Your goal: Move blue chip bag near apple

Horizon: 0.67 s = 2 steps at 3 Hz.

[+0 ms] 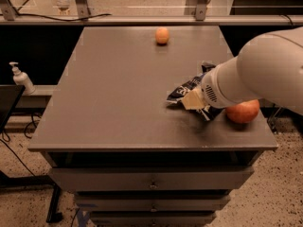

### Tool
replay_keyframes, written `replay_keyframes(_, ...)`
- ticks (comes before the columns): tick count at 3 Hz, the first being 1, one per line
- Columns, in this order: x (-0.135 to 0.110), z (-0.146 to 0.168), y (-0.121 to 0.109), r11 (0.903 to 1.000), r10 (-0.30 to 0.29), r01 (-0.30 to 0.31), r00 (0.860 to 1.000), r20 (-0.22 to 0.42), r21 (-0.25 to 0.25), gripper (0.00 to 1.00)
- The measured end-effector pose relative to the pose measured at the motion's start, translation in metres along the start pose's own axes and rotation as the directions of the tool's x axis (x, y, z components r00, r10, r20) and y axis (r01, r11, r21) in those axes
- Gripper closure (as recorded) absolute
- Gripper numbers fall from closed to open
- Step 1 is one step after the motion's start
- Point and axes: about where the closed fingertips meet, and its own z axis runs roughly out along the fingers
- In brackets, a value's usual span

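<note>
The blue chip bag lies crumpled on the right half of the grey table, its dark foil partly hidden under my arm. The apple sits just right of the bag near the table's front right edge, partly covered by the arm. My gripper is down at the bag, at the end of the big white arm that reaches in from the right. Most of the gripper is hidden behind the wrist.
A small pale orange round fruit sits at the back of the table. A pump bottle stands on a ledge to the left. Drawers are below the tabletop. A railing runs behind the table.
</note>
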Motion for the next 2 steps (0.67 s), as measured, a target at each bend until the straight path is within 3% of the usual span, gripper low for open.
replay_keyframes(1, -0.005, -0.002, -0.001, 1.0, -0.005, 0.005, 1.0, 0.017, 0.003, 0.0)
replay_keyframes(2, -0.012, -0.017, -0.015, 0.999, -0.002, -0.001, 0.996, 0.088, 0.044, 0.0)
